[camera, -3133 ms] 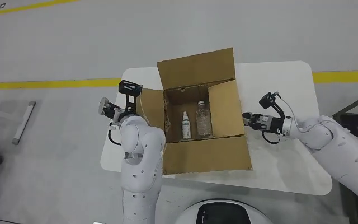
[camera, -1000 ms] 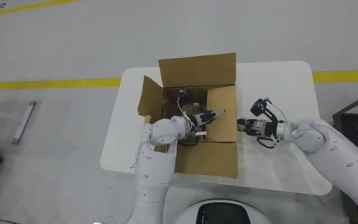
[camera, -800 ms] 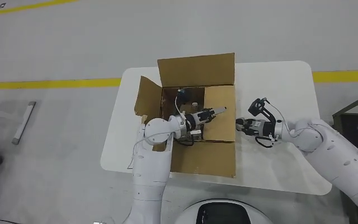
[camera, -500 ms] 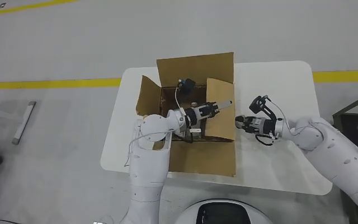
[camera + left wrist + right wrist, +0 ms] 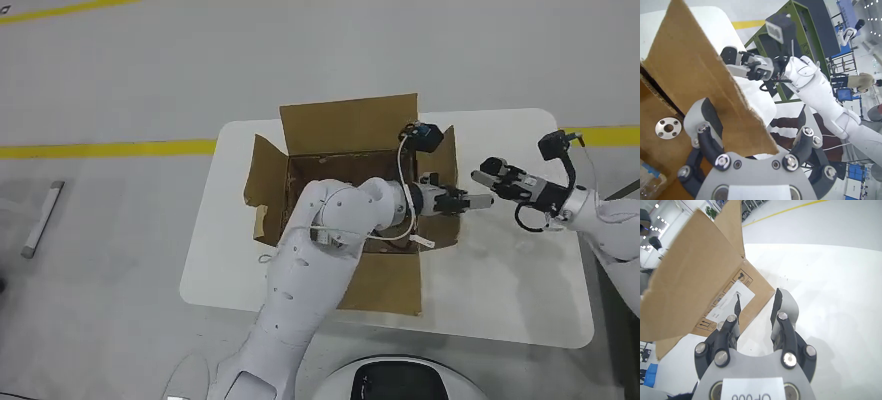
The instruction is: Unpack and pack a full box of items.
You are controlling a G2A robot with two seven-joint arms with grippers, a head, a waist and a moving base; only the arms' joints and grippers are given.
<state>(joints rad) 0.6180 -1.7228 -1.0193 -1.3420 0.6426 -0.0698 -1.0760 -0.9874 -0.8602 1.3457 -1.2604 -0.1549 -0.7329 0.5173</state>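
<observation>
The cardboard box [image 5: 350, 130] stands open on the white table [image 5: 500, 290]. My left arm stretches across the box. My left gripper [image 5: 476, 200] [image 5: 753, 111] is open and straddles the box's right flap [image 5: 687, 62], with one finger [image 5: 705, 111] inside and the other outside. A clear bottle [image 5: 649, 181] with a blue label lies inside the box. My right gripper [image 5: 484, 180] [image 5: 757, 306] is open and holds nothing. It hovers over the table just beyond that flap, facing the box's labelled side wall [image 5: 730, 302].
Bare table lies to the right of the box and in front of it. A green metal frame [image 5: 772, 37] stands off the table's right edge. A yellow line [image 5: 100, 150] runs along the floor behind the table.
My left arm has swung to the right across the box and pushed the right flap outward. My right gripper has drawn back, away from the box and toward the table's far right.
</observation>
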